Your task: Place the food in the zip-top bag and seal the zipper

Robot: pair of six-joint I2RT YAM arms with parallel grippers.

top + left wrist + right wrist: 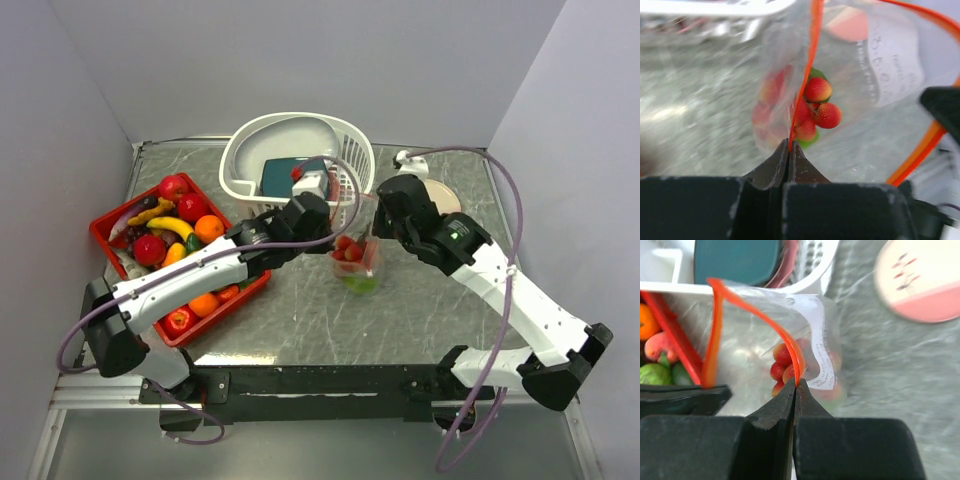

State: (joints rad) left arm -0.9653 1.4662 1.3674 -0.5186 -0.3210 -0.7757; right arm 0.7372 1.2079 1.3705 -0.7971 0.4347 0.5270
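jointly, two end effectors (789, 146) (795, 385) (one zipper (811, 50))

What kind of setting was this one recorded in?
Most likely a lab test cell, not a real kitchen: plain panel walls box in a small marble-patterned table, a left arm and right arm are mounted at its near edge, and the red tray holds plastic toy fruit.

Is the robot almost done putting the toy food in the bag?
Not yet. Done: a red fruit bunch and a green piece sit in the zip-top bag. In hand: the left gripper and right gripper each pinch the zipper, the mouth open. Left: the banana, oranges and apples in the red tray, then sealing.
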